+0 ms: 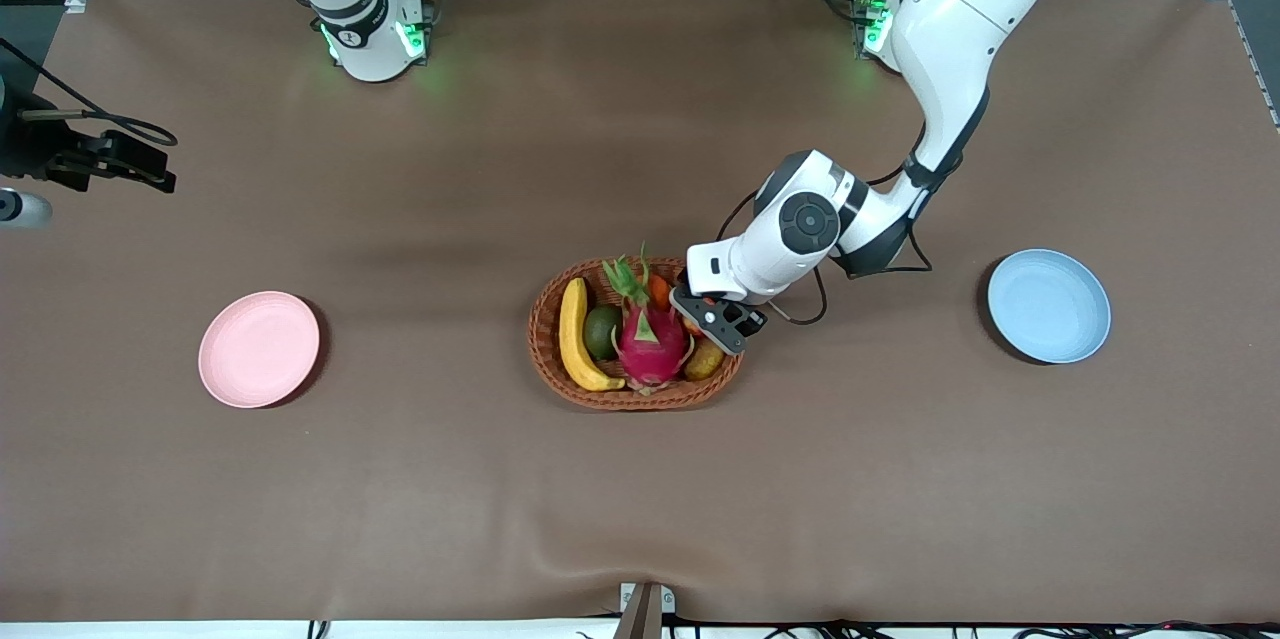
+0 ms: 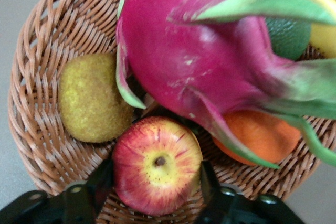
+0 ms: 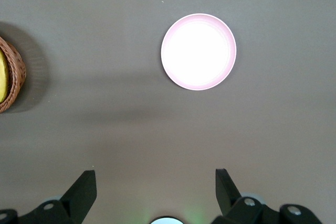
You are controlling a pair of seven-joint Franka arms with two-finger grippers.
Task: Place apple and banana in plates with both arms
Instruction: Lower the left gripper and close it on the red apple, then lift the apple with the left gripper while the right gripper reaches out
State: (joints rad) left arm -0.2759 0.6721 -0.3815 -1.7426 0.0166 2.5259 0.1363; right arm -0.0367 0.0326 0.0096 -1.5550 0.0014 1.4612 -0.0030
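I've got the left gripper (image 2: 156,184) down in the basket (image 1: 545,319), fingers closing around the apple (image 2: 157,164) beside the kiwi-like fruit (image 2: 92,98) and the dragon fruit (image 1: 650,339). The banana (image 1: 575,334) lies along the basket's edge toward the right arm's end. The right gripper (image 3: 156,190) waits spread wide above the table near the pink plate (image 1: 259,349). Next, I reckon, a straight lift, then across to the blue plate (image 1: 1048,306).

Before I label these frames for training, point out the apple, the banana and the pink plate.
apple (image 2: 157,163): left wrist view, on its yellow top near the stem.
banana (image 1: 572,331): front view, middle of its curved body, in the basket.
pink plate (image 1: 258,349): front view, its bare centre.
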